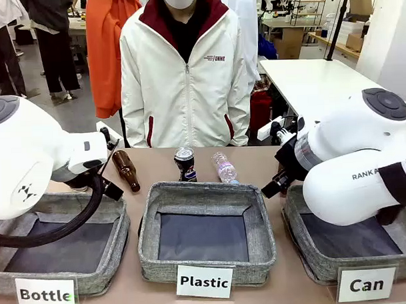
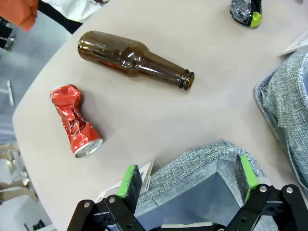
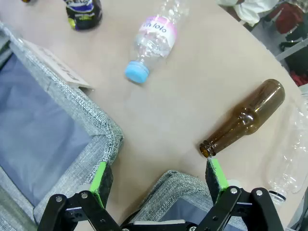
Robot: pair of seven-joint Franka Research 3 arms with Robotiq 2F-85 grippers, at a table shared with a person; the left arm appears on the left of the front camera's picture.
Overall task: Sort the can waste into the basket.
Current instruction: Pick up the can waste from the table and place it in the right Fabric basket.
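left pincer [image 2: 187, 177]: fingers spread wide, over corner of grey basket [image 2: 204, 156] | crushed red can [image 2: 74, 120]: lying on surface [image 2: 159, 113] | brown bottle [image 2: 134, 60]: on its side, apart from can

The front view faces the person [image 1: 184, 79] across the surface [image 1: 157, 170]; both wrist views look down closely, the left sharing its brown bottle [image 2: 134, 58].

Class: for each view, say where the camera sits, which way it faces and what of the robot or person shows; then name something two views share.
Front view: fixed between the arms, facing across the table at the person; left arm and right arm show.
Left wrist view: on that wrist, looking down past the open left gripper at the crushed red can.
Right wrist view: on that wrist, looking down past the open right gripper at the dark can.
Shared: the dark can, in front and right wrist views.
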